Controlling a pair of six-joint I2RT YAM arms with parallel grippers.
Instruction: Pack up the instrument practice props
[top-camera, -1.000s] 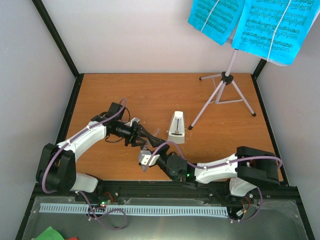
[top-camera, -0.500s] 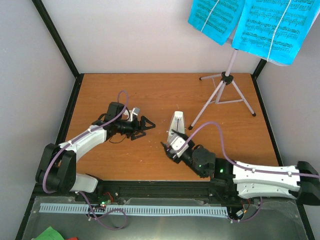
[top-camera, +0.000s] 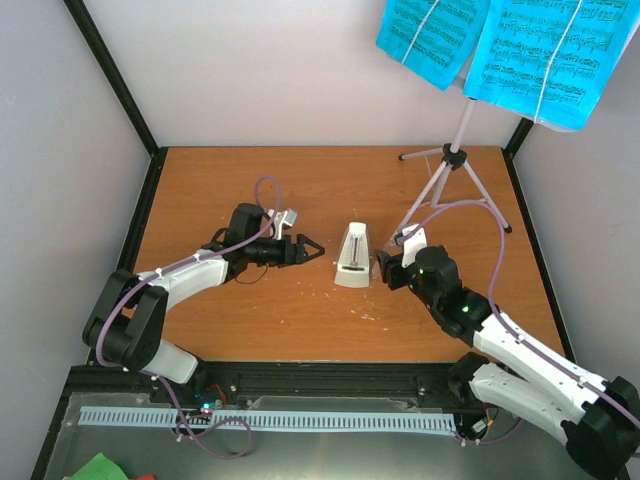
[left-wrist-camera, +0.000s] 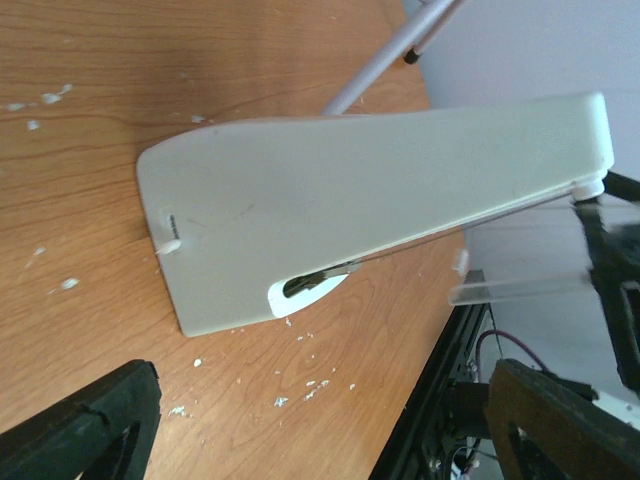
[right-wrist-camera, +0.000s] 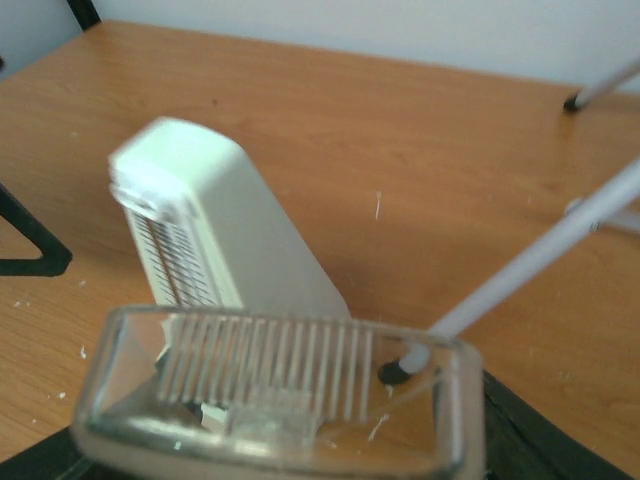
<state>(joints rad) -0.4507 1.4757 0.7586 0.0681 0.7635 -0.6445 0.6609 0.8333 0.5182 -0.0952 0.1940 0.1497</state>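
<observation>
One metronome (top-camera: 352, 257) stands upright, centre of the table (top-camera: 220, 190). Just beside it the right gripper (top-camera: 385, 268) clamps the clear cover (right-wrist-camera: 270, 400); opposite, the left gripper (top-camera: 312, 249) gapes empty. Best approach, likely: left braces the body, right matches the cover's taper, then seats it squarely.

A clear cover (right-wrist-camera: 280, 400) fills the foreground; behind it the white metronome (right-wrist-camera: 225, 235) stands on the table (right-wrist-camera: 400, 130).

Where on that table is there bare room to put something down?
Bare wood: the far-left corner behind the left gripper, and the near strip in front of the metronome. Crowded: the middle, with the right gripper also at the metronome, and far right among the music stand legs.
</observation>
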